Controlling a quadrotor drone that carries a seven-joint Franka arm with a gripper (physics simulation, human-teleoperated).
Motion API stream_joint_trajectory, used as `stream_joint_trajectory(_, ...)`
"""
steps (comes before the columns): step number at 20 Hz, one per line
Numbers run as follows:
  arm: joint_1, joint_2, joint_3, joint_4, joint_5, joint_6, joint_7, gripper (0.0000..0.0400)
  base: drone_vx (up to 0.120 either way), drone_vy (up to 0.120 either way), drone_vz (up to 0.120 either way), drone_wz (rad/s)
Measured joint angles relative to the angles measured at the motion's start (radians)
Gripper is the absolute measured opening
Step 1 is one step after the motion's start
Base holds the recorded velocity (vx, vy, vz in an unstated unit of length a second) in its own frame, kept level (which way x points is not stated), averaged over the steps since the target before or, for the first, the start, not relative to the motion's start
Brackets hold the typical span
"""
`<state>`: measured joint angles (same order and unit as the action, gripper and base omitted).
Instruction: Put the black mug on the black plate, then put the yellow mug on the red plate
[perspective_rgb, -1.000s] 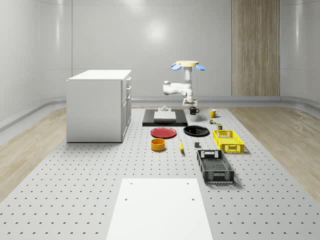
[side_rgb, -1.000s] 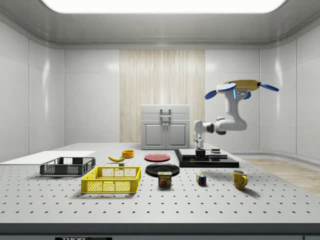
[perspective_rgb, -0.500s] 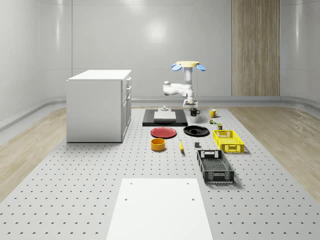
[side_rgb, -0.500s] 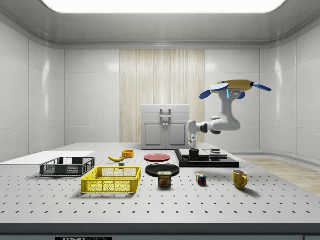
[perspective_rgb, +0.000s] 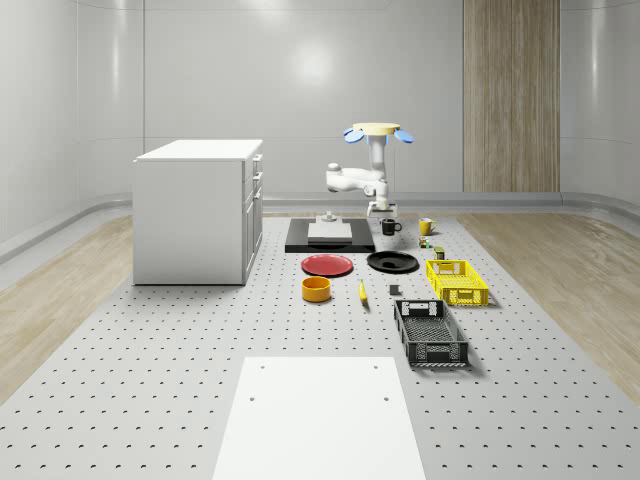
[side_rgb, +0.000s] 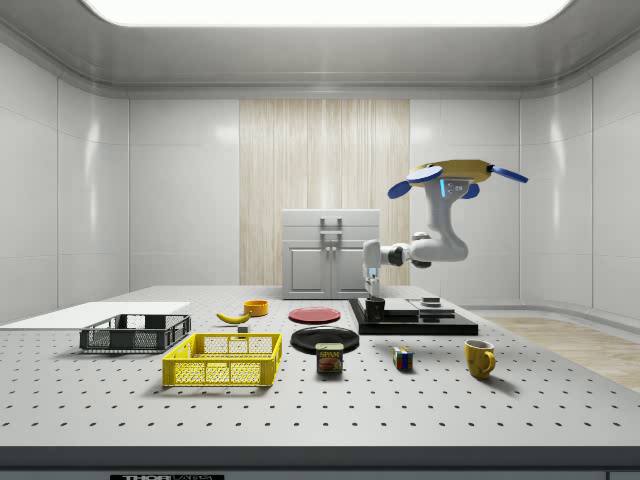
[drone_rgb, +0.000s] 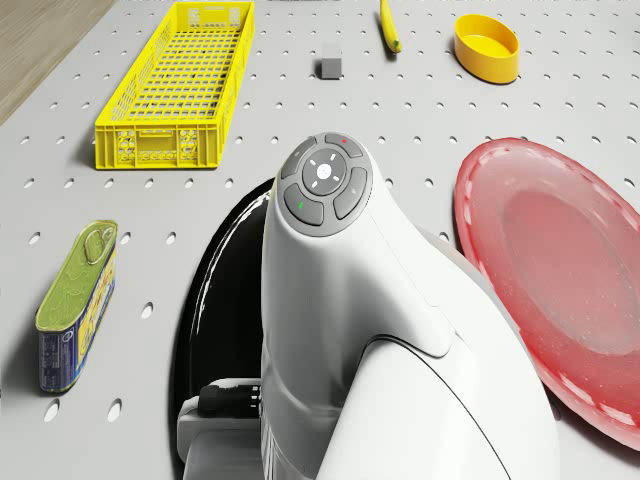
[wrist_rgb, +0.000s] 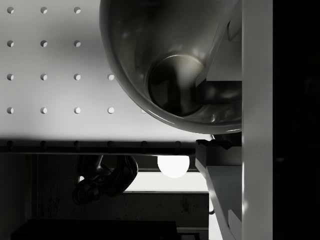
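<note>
The black mug (perspective_rgb: 389, 227) hangs from my gripper (perspective_rgb: 385, 216), which is shut on its rim, just off the black platform's (perspective_rgb: 330, 240) right corner in the whole-scene view. From the side, the mug (side_rgb: 374, 308) sits under the gripper (side_rgb: 372, 294), short of the black plate (side_rgb: 324, 339). The wrist view looks into the mug (wrist_rgb: 165, 60). The drone (perspective_rgb: 378, 130) hovers above it. The black plate (perspective_rgb: 392, 262) and red plate (perspective_rgb: 327, 265) lie side by side nearer the front. The yellow mug (perspective_rgb: 426, 226) stands to the right. In the drone view, the arm hides part of the black plate (drone_rgb: 215, 300), beside the red plate (drone_rgb: 560, 270).
A white cabinet (perspective_rgb: 198, 210) stands at the whole-scene view's left. A yellow crate (perspective_rgb: 456, 281), a black crate (perspective_rgb: 430, 333), a can (side_rgb: 329, 358), a small cube (side_rgb: 402, 358), a yellow bowl (perspective_rgb: 316, 288) and a banana (perspective_rgb: 362, 291) lie around the plates.
The drone and arm have carried the black mug from beside the platform toward the black plate, leftward in the side view. Nothing else on the table has shifted.
</note>
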<state>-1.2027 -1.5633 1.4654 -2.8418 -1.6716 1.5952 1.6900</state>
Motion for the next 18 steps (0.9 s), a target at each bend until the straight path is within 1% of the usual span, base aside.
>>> stream_joint_trajectory(18,-0.002,-0.018,0.002,0.000,0.007,0.017,0.001,0.0100,0.120,0.000,0.000,0.000)
